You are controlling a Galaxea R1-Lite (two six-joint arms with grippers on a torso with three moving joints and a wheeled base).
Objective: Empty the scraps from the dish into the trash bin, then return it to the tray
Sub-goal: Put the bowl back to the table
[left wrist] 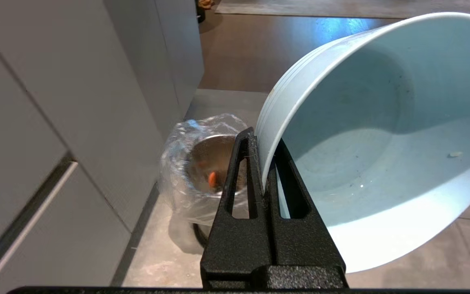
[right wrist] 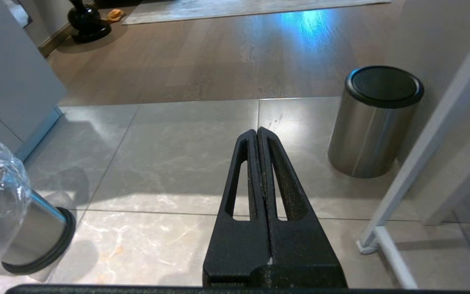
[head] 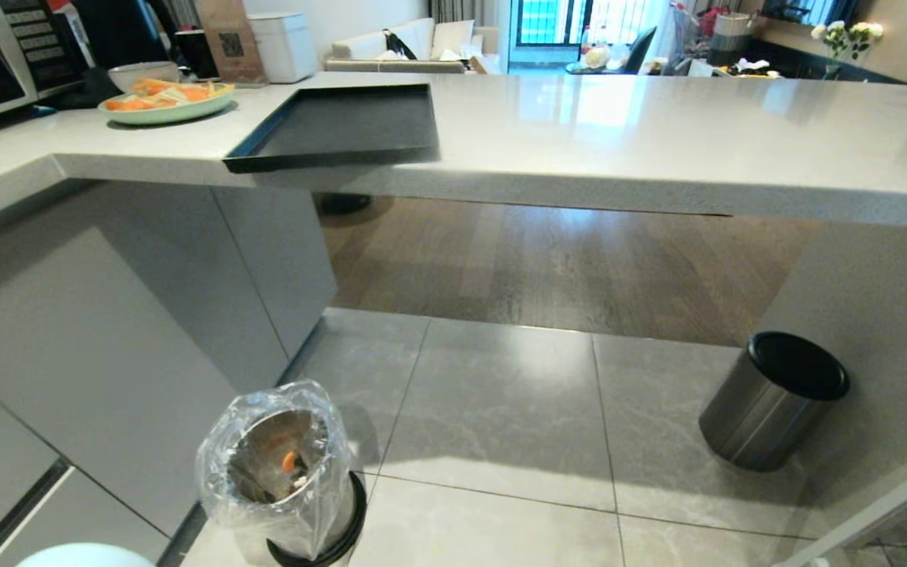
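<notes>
left gripper (left wrist: 264, 161): black fingers pinched on rim of the dish (left wrist: 382, 134), one inside, one outside
dish: tilted, held low above floor near the trash bin (left wrist: 202, 171); nearly clean, several tiny flecks left inside
trash bin: on tile floor by grey cabinet (head: 107, 331), bag-lined, orange scraps (head: 288, 461) inside
right gripper (right wrist: 258, 141): fingers pressed together, holding nothing, over tiles
tray (head: 343, 126): on counter (head: 658, 134), overhanging front edge
steel cylinder (head: 772, 402): on floor, well apart from bin

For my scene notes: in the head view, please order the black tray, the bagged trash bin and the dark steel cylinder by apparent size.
1. trash bin
2. tray and dark steel cylinder: alike, so unranked.
</notes>
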